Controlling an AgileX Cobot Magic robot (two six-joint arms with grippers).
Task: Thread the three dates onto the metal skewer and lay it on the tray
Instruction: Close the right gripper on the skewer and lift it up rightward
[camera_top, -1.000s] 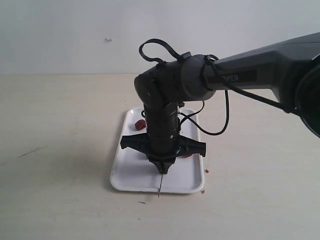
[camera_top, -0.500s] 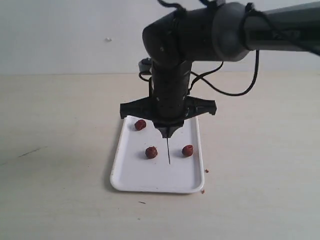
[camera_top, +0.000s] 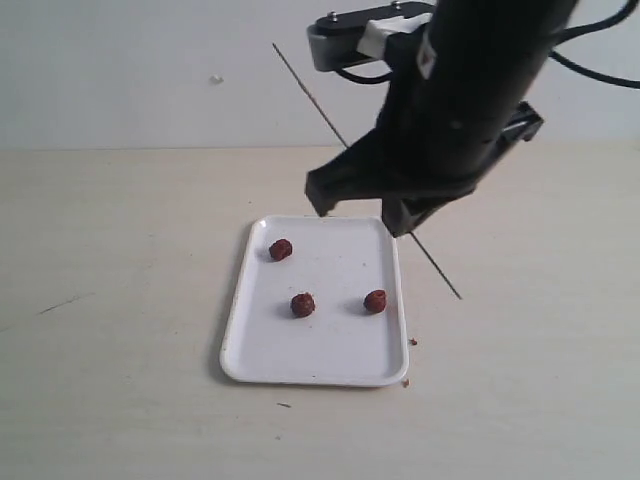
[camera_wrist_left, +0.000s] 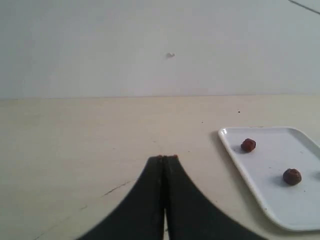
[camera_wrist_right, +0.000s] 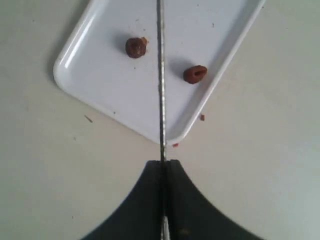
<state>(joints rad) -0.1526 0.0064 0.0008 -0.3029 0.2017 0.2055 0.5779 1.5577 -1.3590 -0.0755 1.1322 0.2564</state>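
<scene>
The tray (camera_top: 340, 352) lies flat on a pale beige table (camera_top: 120, 230), with one short end turned toward a plain off-white wall (camera_top: 130, 60) that rises behind the tabletop. A small pale mark (camera_top: 215, 79) shows on that wall, above and to the left of the tray. The table is matt and lightly scuffed. A thin dark scratch (camera_top: 65, 300) lies well off the tray's left long edge, and a few reddish crumbs (camera_top: 412, 342) sit just outside its right long edge, near the corner away from the wall.

All three fruits rest loose on the tray's white floor. The first date (camera_top: 281, 249) is near the left corner closest to the wall. The second date (camera_top: 303, 304) is near the middle. The third date (camera_top: 375, 300) is beside the right rim. None touches another.

The metal skewer (camera_top: 310, 93) is in the air above the tray, steeply tilted and bare. The right gripper (camera_wrist_right: 163, 164) has its jaws pressed together on the skewer. From its wrist camera the rod runs out over the tray between two of the dates without touching them. The dark right arm (camera_top: 450, 110) hangs over the tray's end nearest the wall.

The left gripper (camera_wrist_left: 164, 158) is squeezed closed on nothing. It is over bare table, well apart from the tray's left edge.
</scene>
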